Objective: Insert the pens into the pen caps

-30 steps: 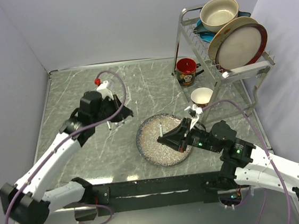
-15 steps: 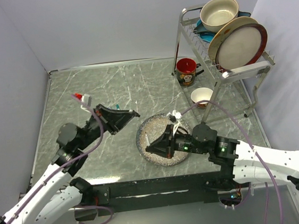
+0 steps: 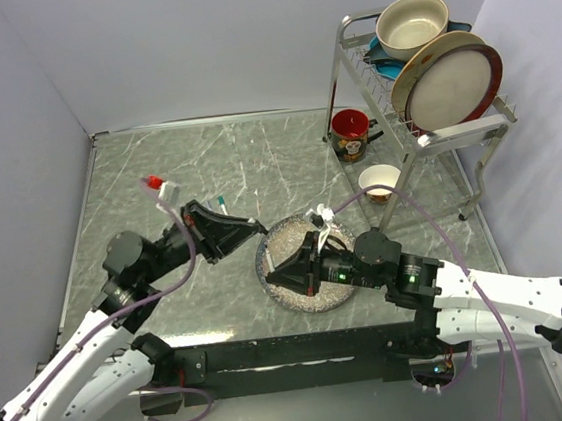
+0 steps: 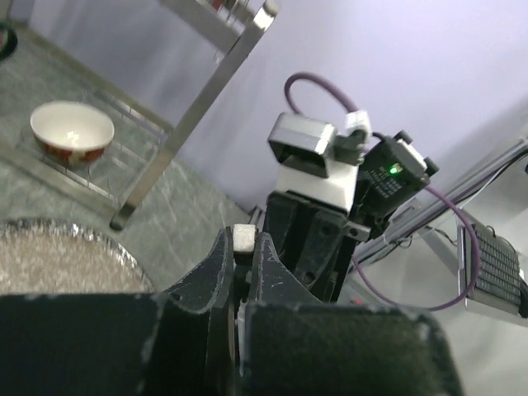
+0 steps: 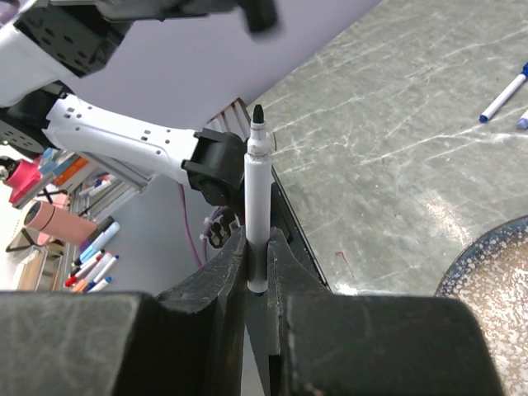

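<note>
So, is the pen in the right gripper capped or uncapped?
Uncapped. In the right wrist view the pen shows a bare black tip above its white barrel, which is clamped in the right gripper.

- All I get of the piece in the left gripper [image 4: 244,242] is a white stub [image 4: 242,236]; the rest is buried between the jaws, so pen or cap, I can't say.
- The pen [image 5: 257,181] in the right gripper [image 5: 257,241] loses its lower end between the jaws.
- The plate [image 5: 495,264] is clipped by the frame corner.
- A dark shape [image 5: 262,11] at the top edge is pure blur.
</note>
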`<action>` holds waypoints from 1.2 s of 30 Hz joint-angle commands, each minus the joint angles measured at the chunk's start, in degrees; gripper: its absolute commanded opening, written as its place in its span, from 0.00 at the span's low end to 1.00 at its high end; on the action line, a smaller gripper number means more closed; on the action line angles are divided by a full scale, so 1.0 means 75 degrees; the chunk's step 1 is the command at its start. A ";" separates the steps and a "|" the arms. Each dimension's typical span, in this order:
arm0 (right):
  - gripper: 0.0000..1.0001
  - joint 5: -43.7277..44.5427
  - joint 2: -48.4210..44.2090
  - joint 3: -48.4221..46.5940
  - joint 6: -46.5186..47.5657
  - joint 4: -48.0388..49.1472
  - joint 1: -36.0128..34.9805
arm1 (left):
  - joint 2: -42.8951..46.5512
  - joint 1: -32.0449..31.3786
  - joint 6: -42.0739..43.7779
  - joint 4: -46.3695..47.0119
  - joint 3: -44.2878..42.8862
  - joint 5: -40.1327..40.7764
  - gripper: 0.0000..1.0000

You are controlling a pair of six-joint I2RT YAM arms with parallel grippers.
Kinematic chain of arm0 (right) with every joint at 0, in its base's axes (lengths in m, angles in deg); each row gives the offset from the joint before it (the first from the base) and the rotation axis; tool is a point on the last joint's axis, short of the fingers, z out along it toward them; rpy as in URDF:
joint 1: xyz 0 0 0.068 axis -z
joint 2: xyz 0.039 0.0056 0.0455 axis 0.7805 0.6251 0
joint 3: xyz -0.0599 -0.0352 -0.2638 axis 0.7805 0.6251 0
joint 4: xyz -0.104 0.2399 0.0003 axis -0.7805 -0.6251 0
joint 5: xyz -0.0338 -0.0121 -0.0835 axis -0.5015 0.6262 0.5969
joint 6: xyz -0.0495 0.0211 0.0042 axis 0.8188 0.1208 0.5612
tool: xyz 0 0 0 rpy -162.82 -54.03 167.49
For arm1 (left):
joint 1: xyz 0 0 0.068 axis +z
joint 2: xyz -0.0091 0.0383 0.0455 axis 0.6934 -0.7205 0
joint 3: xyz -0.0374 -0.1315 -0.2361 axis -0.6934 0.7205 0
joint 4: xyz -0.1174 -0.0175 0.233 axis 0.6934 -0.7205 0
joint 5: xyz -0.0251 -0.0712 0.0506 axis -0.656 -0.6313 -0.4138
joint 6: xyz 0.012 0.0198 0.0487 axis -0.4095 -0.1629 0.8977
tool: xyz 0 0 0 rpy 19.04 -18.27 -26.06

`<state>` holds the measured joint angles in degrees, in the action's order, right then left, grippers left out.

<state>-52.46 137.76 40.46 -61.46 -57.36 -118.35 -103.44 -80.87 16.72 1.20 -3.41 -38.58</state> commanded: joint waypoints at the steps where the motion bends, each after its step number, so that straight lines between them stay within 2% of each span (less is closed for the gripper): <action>1: 0.00 0.0245 -0.0071 -0.0330 0.0153 0.0202 -0.0096 | -0.0243 -0.0028 0.0749 -0.1531 -0.0936 -0.0470 0.01; 6: 0.00 0.0328 -0.0142 -0.0295 0.0247 0.0073 -0.0154 | -0.0337 -0.0028 0.0890 -0.2433 -0.1429 -0.0552 0.01; 14: 0.00 0.0375 -0.0411 -0.0154 0.0364 0.0014 -0.0213 | -0.0466 -0.0028 0.0808 -0.3208 -0.1991 -0.0728 0.01; 36: 0.00 0.0351 -0.0353 -0.0224 0.0493 0.0085 -0.0365 | -0.0279 -0.0028 0.0363 -0.3209 -0.2085 -0.0986 0.01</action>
<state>-50.74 134.97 40.40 -58.84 -58.67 -120.52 -106.63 -80.87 20.11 -24.13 -16.46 -44.70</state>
